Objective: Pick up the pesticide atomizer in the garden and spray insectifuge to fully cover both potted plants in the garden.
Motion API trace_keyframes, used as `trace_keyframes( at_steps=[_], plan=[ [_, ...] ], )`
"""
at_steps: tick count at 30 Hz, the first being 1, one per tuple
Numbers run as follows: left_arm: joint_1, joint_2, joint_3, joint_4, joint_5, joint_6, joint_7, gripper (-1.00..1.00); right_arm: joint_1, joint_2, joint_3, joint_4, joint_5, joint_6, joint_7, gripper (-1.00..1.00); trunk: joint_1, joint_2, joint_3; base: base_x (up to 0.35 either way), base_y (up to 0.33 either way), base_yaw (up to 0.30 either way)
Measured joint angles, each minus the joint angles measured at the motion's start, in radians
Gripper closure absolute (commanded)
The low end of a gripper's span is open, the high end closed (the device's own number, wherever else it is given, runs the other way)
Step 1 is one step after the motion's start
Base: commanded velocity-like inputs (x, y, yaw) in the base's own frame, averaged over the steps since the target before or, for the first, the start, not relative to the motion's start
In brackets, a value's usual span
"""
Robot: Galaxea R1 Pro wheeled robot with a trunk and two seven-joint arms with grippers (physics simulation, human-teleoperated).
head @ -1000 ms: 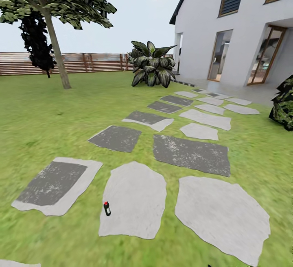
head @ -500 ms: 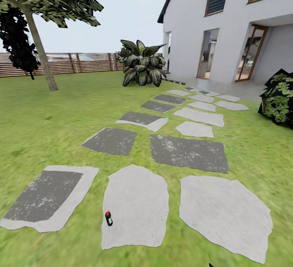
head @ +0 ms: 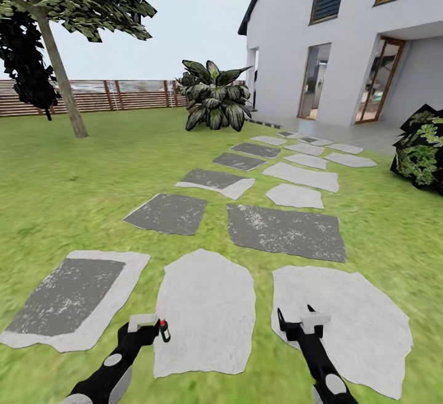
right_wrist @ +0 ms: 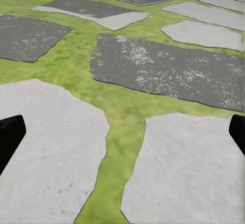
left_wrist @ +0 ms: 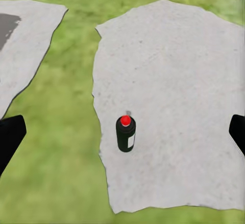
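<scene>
Both arms have come up into the head view since half a second ago, while the camera itself has stopped moving. The left gripper (head: 143, 325) now hangs just beside the pesticide atomizer (head: 163, 330), which stands upright at the left edge of a pale stepping stone (head: 206, 312). In the left wrist view the atomizer (left_wrist: 125, 133) sits between widely spread fingers (left_wrist: 9, 137), so I judge that the grasp is about to begin. The right gripper (head: 296, 325) is also open, over the neighbouring stone (head: 344, 324). Farther off stands a broad-leaved plant (head: 212, 104); its pot is hidden, and the dark bush (head: 423, 149) is cut off by the frame.
</scene>
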Motion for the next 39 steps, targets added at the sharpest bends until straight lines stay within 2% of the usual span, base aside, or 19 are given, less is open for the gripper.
trace_keyframes(
  at_steps=[11,25,39],
  plan=[
    [0.003,0.004,-0.002,-0.009,-0.008,-0.003,-0.003,-1.00,-0.009,-0.001,0.003,-0.002,0.001,0.017,0.003,-1.00,0.004,-0.007,-0.003,0.000,0.000,-0.001],
    [0.004,0.003,-0.006,-0.001,-0.009,0.005,-0.003,-1.00,-0.008,-0.003,0.000,0.002,0.000,0.017,0.000,-1.00,0.057,-0.105,-0.065,0.000,0.000,-0.093],
    [0.002,0.007,-0.002,0.004,-0.006,0.001,-0.003,-1.00,-0.008,-0.003,-0.004,0.002,-0.001,0.017,0.001,-1.00,0.111,-0.203,-0.127,0.000,0.000,-0.208]
  ],
)
